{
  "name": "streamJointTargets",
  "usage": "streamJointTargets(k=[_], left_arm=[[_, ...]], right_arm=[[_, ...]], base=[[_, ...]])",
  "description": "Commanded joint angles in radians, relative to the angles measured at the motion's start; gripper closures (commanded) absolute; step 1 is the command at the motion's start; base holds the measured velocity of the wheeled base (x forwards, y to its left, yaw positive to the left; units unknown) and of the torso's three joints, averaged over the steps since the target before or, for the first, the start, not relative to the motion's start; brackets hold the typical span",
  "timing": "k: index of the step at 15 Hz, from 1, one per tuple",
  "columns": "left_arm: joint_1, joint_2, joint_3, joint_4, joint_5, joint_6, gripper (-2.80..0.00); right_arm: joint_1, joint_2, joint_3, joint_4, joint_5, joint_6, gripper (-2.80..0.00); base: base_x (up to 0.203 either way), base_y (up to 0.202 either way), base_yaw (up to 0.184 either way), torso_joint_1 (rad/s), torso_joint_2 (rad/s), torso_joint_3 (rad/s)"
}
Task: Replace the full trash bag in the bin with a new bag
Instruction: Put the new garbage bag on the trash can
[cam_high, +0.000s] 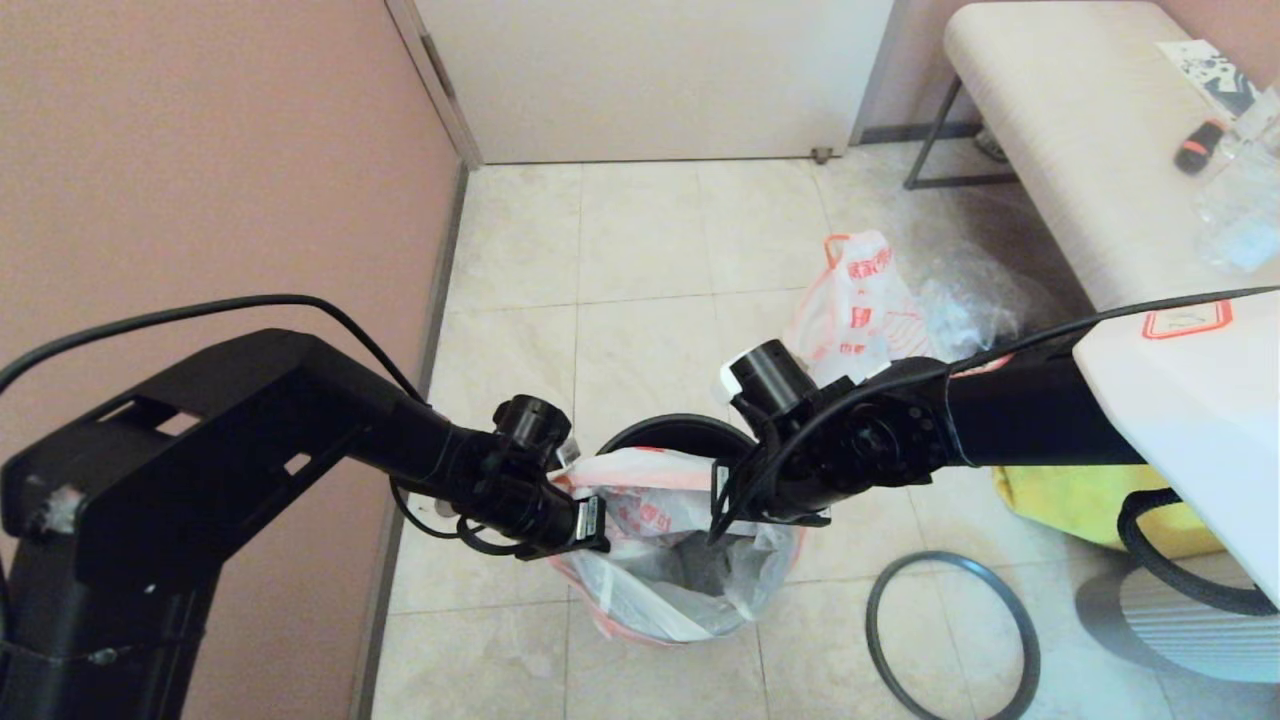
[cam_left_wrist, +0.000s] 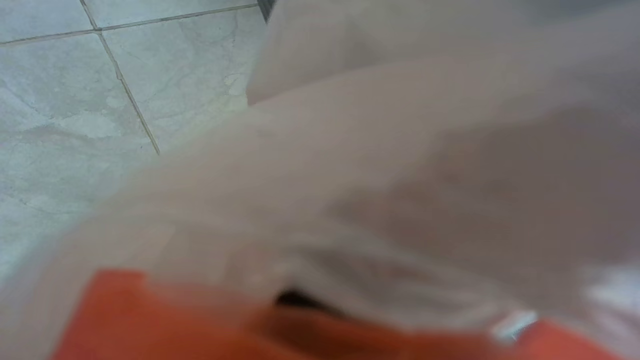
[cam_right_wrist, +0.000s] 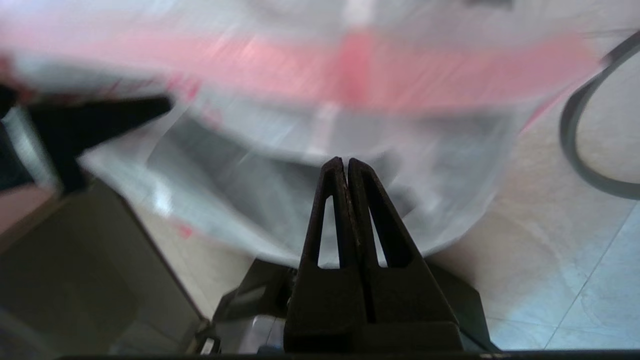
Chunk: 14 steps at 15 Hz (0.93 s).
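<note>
The new bag (cam_high: 660, 560), thin white translucent plastic with a pink-red band along its mouth, sits in the black bin (cam_high: 680, 432), whose far rim shows as a dark arc just above the plastic. The bag's mouth is spread open and draped over the near side of the bin, the dark interior visible through the film.

The left gripper (cam_high: 590, 525) is at the left edge of the bag's mouth, its tip against the plastic. The left wrist view is filled with pale film (cam_left_wrist: 400, 175) pressed close to the lens and an orange-red band low down, so whether the fingers are closed or apart cannot be told.

The right gripper (cam_right_wrist: 346, 165) is at the right side of the mouth. In the right wrist view its two black fingers are pressed together tip to tip, right at the bag's film; whether any plastic is pinched between them is not clear.

The full trash bag (cam_high: 855, 310), small and white with orange-red print and loop handles, stands on the tiled floor behind the bin, next to a crumpled clear bag (cam_high: 965, 300). The grey ring (cam_high: 950, 635) lies flat on the tiles to the right of the bin, apart from it. A yellow tote (cam_high: 1070, 505) lies behind the right arm, and a padded bench (cam_high: 1080, 130) stands at the upper right
</note>
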Motion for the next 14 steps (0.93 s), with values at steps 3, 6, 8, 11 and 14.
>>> streamJointTargets(k=[3,6,8,11,14], left_arm=[[0.002,-0.001,0.000,0.001,-0.002,-0.003,0.00],[0.005,-0.002,0.000,0.001,-0.003,-0.005,0.00],[0.005,-0.005,0.002,0.001,-0.007,-0.009,0.00],[0.007,-0.014,0.005,0.001,-0.015,-0.009,0.00],[0.014,-0.016,0.005,0.001,-0.029,-0.009,0.00]], right_arm=[[0.012,0.057,0.006,-0.032,-0.006,0.002,0.00],[-0.012,0.129,-0.010,-0.163,-0.003,-0.001,0.00],[-0.052,0.150,-0.031,-0.186,0.001,-0.001,0.00],[-0.075,0.170,-0.031,-0.337,0.002,-0.017,0.00],[-0.074,0.167,-0.030,-0.495,-0.012,-0.030,0.00]], base=[[0.000,0.000,0.000,0.000,0.00,0.000],[0.000,0.000,0.000,0.000,0.00,0.000],[0.000,0.000,0.000,0.000,0.00,0.000],[0.000,0.000,0.000,0.000,0.00,0.000],[0.000,0.000,0.000,0.000,0.00,0.000]])
